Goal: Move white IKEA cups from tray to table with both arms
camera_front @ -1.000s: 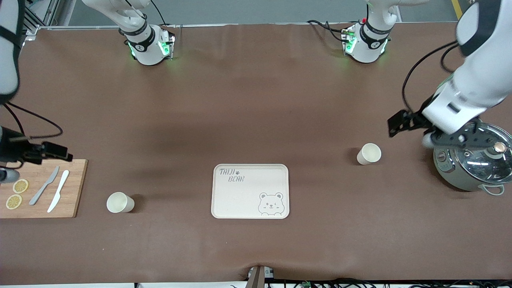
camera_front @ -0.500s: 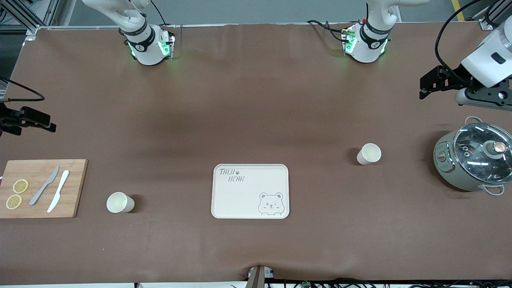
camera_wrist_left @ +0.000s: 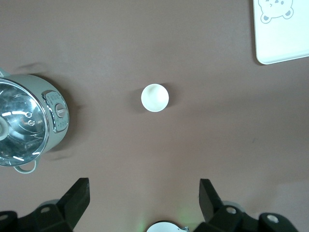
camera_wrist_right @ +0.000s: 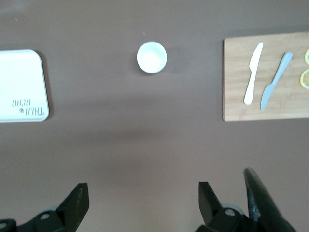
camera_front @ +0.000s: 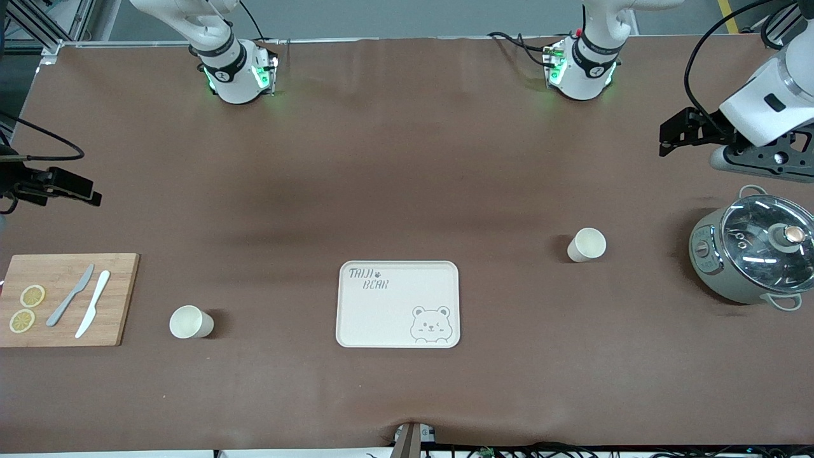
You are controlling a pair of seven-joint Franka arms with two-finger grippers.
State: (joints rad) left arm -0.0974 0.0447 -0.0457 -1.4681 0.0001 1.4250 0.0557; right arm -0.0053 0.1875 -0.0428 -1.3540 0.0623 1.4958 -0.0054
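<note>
Left gripper shifted; cup apart.

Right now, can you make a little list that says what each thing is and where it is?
cup one: upright on table, near pot
cup two: upright, beside cutting board
bear tray: between cups, holds nothing
left gripper: open, high above table
right gripper: open, high above table
cups held: none

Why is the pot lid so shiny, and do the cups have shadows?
Front view: the glass lid mirrors overhead lights as bright streaks; each cup throws a soft dark shadow beside it on the brown table. Left wrist view: the lid glares too.
</note>
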